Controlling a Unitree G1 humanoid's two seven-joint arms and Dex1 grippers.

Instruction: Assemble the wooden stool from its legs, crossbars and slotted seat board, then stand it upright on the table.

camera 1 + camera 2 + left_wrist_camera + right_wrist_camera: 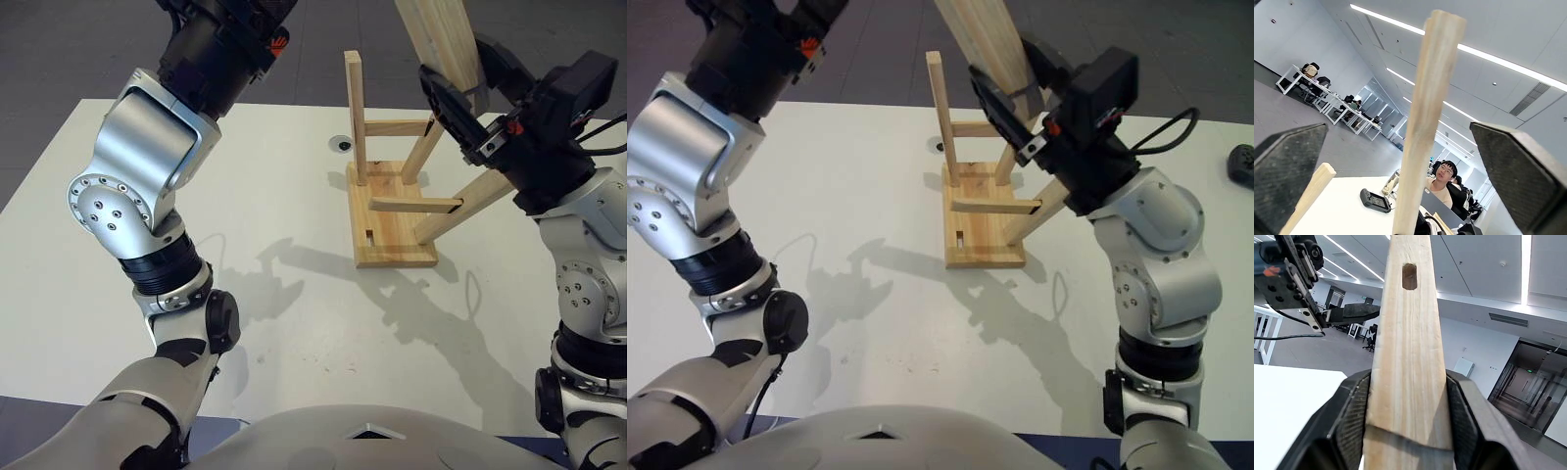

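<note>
Likely the last-leg step. The right gripper (1408, 417) clamps a leg (1408, 333), its long axis near upright and its free end toward 11 o'clock, above the upturned seat board (392, 251) at the table's (294, 338) 1 o'clock. The left gripper's (1400, 129) jaws gape around the leg, apart from it. Next, its end needs lowering into a seat slot.

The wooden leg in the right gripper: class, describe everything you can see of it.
The wooden leg is a straight, flat-sided bar of pale wood with fine lengthwise grain. A small dark slot is cut into its broad face, well away from the grip. The right gripper is shut on it, one black pad on each narrow side. It is held tilted in the air above the table, apart from the partly built stool.
</note>
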